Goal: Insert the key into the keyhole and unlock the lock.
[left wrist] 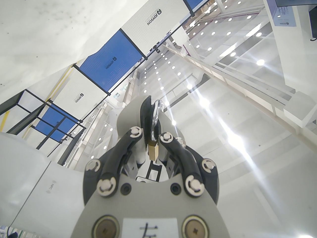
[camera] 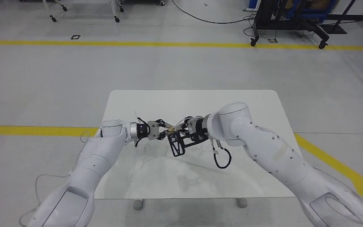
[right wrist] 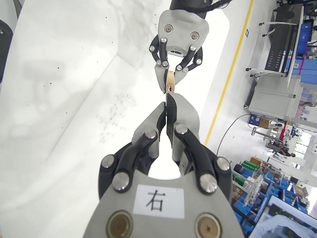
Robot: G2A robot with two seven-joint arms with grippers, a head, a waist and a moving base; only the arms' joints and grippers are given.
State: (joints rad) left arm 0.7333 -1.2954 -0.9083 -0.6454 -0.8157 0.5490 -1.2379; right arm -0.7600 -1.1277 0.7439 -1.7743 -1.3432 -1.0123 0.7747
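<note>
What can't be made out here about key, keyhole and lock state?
- Key: right wrist view, presumably between the shut fingers of the right gripper; their pads hide it.
- Key tip in the keyhole or not: same view, the keyhole shows, but the tip can't be made out.
- Lock, latched or open: fingers of the left gripper cover much of it in both wrist views.
- Top view: lock too small to read.

Brushed brass lock (right wrist: 170,82), glossy metal shackle (left wrist: 156,116), ribbed black rubber gripper pads (right wrist: 171,121), matt white table (camera: 249,108)
</note>
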